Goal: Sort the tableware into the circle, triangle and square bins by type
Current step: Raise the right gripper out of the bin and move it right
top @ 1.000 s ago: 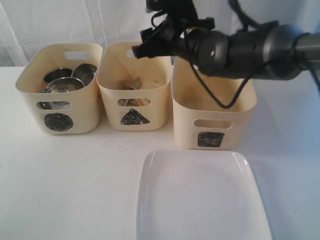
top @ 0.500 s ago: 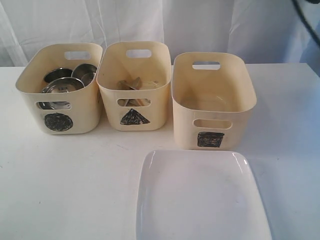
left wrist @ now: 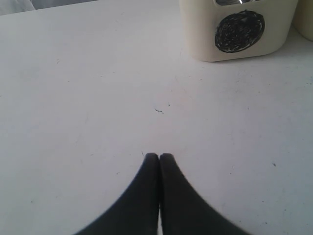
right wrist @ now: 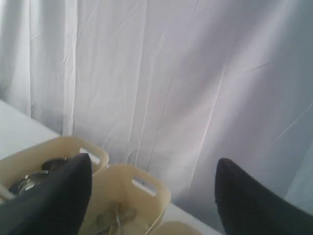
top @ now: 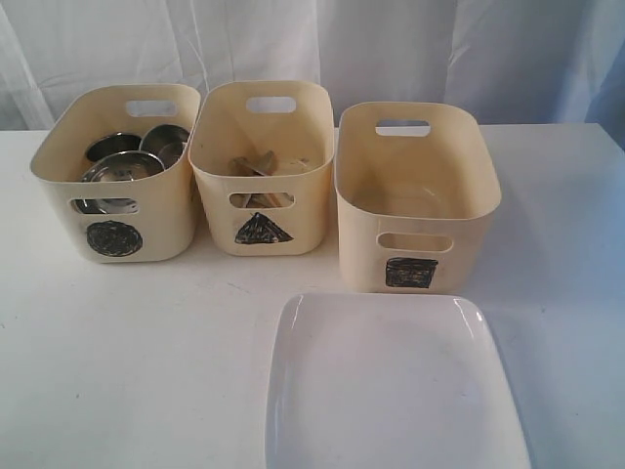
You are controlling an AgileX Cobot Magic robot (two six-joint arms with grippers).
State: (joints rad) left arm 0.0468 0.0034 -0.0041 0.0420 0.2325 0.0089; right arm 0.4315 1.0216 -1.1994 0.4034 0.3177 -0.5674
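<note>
**Change:** the right arm, which hung over the triangle bin (top: 262,210) and square bin (top: 415,210) a second ago, has gone from the exterior view. The bins and plate lie as before.

**Bins:** three cream tubs stand side by side in a row on the white table (top: 146,362).
- The circle bin (top: 115,210) is on the left, the triangle bin in the middle and the square bin on the right.
- Each mark is on the front wall, under the cut-out handle.

**Circle bin:** it holds steel bowls (top: 122,166) that overlap one another. Whether there are mugs among them cannot be told.

**Triangle bin:** it holds cutlery (top: 256,164) in wood and steel tones. The single pieces cannot be told apart.

**Square bin:** its bare floor shows.

**Plate** (top: 391,381): white and rounded-square, it lies flat on the table just in front of the square bin. Whether the two touch cannot be told. The frame cuts off its near edge.

**Left gripper** (left wrist: 159,156): the fingers are pressed together and hold nothing. It is low over bare table, and the circle bin (left wrist: 200,39) is well apart from it.

**Right gripper** (right wrist: 154,161): the fingers are spread wide and hold nothing. It is raised and faces the curtain (right wrist: 195,73), with the circle bin (right wrist: 44,152) and the triangle bin (right wrist: 132,178) below it.
</note>
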